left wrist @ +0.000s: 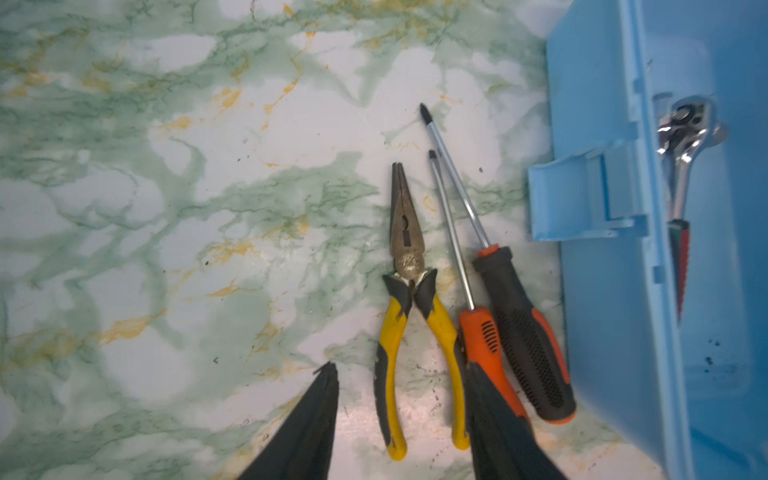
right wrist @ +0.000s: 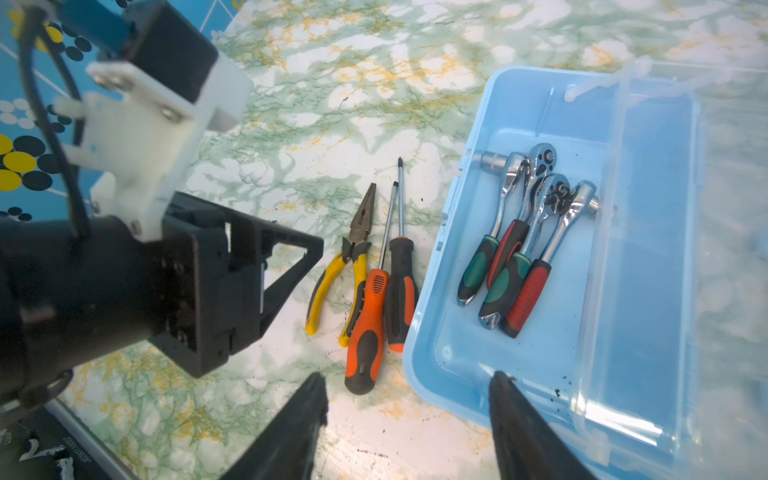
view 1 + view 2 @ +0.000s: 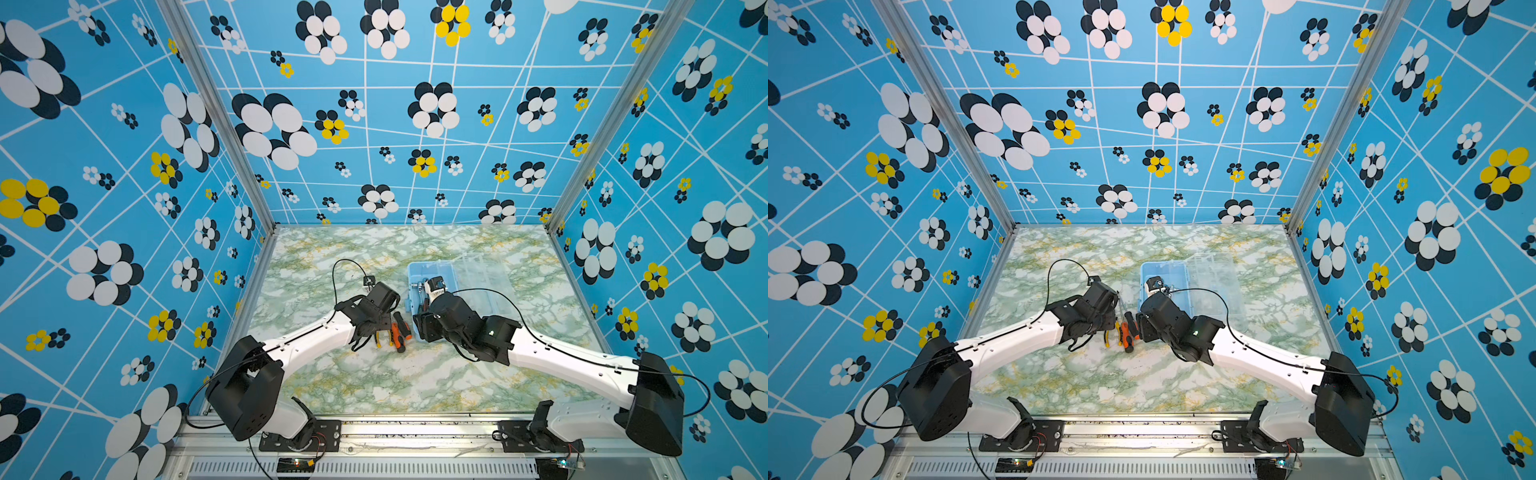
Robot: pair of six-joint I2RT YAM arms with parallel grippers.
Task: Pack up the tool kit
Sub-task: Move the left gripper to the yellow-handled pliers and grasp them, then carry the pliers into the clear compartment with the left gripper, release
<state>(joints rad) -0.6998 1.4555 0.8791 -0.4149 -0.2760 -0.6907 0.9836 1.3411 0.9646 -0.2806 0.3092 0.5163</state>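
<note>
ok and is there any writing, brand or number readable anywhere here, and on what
None can be read for certain.
Pale print on the black part beside the table edge: too blurred to read.
Heads of the ratchet wrenches: any markings too small to read.
No label shows on the screwdrivers, pliers or blue box.

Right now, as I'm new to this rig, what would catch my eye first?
The loud blue flower-patterned walls surround everything. On the green marble table, an open light-blue box holds four chrome ratchet wrenches; yellow-handled pliers and two orange-black screwdrivers lie just beside it.
</note>
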